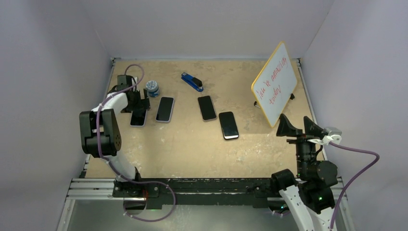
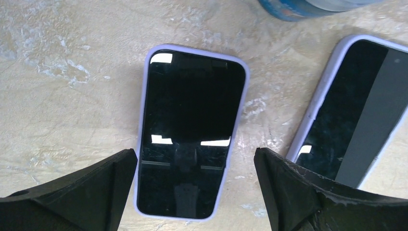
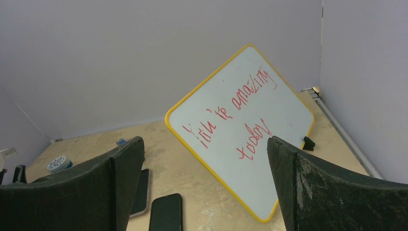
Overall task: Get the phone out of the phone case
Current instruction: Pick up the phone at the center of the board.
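**Lilac rounded phone case (image 2: 247,82) holds glossy black phone (image 2: 191,110)**

Phone and case lie screen up on the beige mottled worktop (image 2: 67,96), beneath the left gripper (image 2: 195,155), its jaws spread wide. The right gripper (image 3: 206,144), also open, hovers beside a yellow-framed whiteboard (image 3: 240,130).

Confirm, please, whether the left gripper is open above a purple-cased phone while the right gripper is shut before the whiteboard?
Not quite: the right gripper is open, not shut, before the whiteboard, as the right wrist view shows. The left gripper is indeed open above the phone.
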You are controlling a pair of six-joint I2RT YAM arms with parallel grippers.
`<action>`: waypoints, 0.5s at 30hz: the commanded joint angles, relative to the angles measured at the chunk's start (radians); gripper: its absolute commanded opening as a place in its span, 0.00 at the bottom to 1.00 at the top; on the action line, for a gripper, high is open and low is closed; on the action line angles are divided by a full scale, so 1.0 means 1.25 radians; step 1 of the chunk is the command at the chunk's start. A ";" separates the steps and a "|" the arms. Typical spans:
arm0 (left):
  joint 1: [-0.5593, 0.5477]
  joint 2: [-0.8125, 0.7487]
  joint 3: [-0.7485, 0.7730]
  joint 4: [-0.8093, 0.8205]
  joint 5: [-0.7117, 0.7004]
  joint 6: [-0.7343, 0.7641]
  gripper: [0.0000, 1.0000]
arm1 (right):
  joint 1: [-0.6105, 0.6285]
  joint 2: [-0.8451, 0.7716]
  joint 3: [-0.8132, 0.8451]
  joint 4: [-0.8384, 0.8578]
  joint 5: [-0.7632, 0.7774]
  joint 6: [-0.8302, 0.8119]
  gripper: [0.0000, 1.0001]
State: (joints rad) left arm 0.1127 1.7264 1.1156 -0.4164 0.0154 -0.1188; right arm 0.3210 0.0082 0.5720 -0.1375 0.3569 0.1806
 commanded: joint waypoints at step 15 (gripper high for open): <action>0.021 0.110 0.094 -0.064 0.032 0.059 0.99 | 0.024 -0.005 0.023 0.002 0.028 0.009 0.99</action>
State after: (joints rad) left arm 0.1307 1.8374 1.1900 -0.4770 0.0277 -0.0757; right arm 0.3420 0.0082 0.5720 -0.1375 0.3759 0.1822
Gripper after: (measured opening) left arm 0.993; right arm 0.987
